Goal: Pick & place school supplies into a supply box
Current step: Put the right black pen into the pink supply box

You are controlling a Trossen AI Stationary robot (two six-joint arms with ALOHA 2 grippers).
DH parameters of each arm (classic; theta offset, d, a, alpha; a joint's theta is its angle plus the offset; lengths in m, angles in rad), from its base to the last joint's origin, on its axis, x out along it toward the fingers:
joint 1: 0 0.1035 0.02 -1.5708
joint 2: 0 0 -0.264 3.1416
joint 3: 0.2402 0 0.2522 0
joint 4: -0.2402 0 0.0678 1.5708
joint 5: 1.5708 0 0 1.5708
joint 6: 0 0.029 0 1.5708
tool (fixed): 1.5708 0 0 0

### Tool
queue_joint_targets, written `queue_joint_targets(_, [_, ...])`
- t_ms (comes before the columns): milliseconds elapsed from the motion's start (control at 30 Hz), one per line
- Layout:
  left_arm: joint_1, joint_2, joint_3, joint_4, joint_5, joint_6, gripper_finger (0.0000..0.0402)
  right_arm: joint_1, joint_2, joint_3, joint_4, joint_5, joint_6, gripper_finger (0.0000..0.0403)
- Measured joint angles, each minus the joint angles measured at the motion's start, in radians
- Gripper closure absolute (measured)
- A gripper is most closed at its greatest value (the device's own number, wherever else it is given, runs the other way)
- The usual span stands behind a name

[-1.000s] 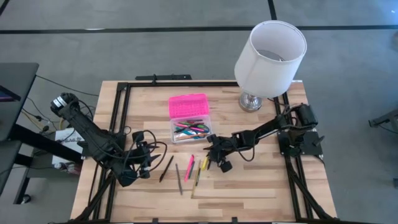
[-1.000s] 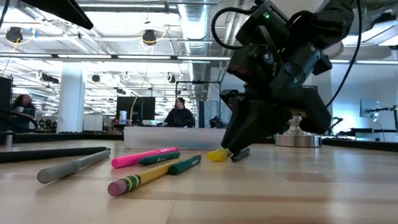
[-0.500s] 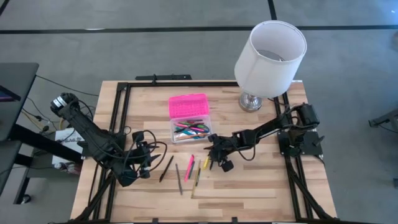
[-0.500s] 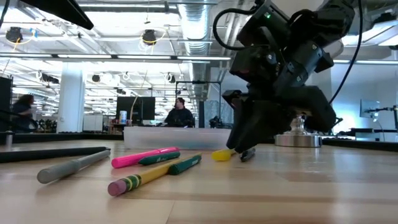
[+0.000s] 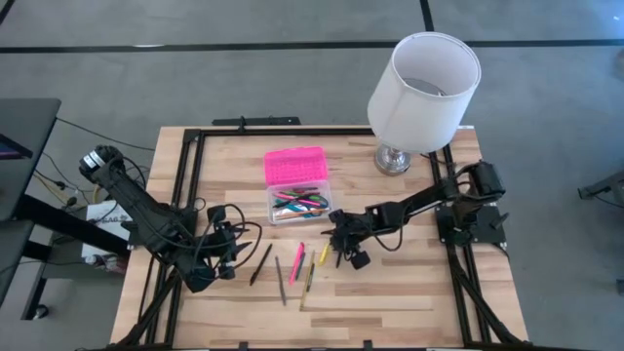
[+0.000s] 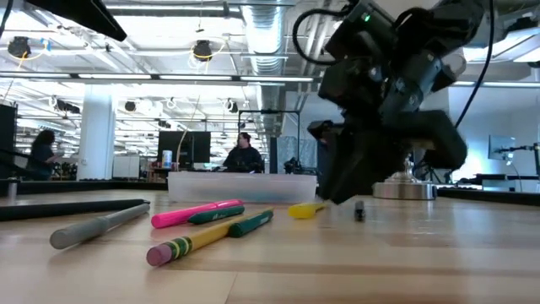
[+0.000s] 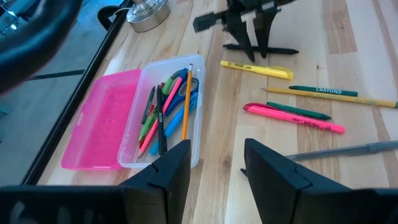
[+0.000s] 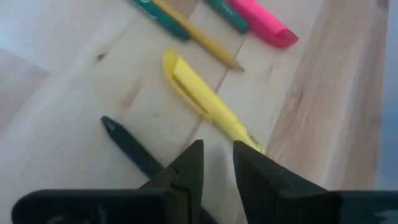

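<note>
My right gripper (image 5: 337, 253) stands low over the loose pens in the middle of the table, part open above a black pen (image 8: 130, 146). A yellow highlighter (image 8: 205, 102) lies on the wood right beside it. To its left lie a pencil (image 5: 310, 275), a pink marker (image 5: 295, 263), a grey pen (image 5: 280, 279) and another black pen (image 5: 259, 263). The supply box (image 5: 297, 203) sits beyond them, its clear base full of pens and its pink lid (image 5: 294, 166) flipped open. My left gripper (image 5: 220, 255) waits, open, near the table's left edge. My right gripper holds nothing between its two fingers; the black pen lies on the wood beneath them. The fingers come from above, pointing down, and stand over the pen. One end (image 8: 107, 122) sticks out on the wood.
A white lamp (image 5: 424, 88) stands on its metal foot (image 5: 393, 159) at the far right corner. A black frame (image 5: 190, 175) runs round the table. Bare wood lies right of my right gripper and along the near edge. People sit in the room beyond.
My right gripper has shifted a little toward the table's right, and the black pen has shifted away from the yellow highlighter. The pen's end, which lay slanted against the highlighter, now points toward the near edge.
</note>
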Motion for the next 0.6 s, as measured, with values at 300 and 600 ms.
queue_joint_targets(300, [0.000,0.000,0.000,-0.011,0.003,-0.014,0.0256,0.013,-0.122,0.001,-0.151,0.047,0.074,0.0321])
queue_joint_targets(600, [0.000,0.000,0.000,-0.012,0.004,-0.017,0.0256,0.014,-0.091,0.000,-0.232,0.042,0.140,0.0321])
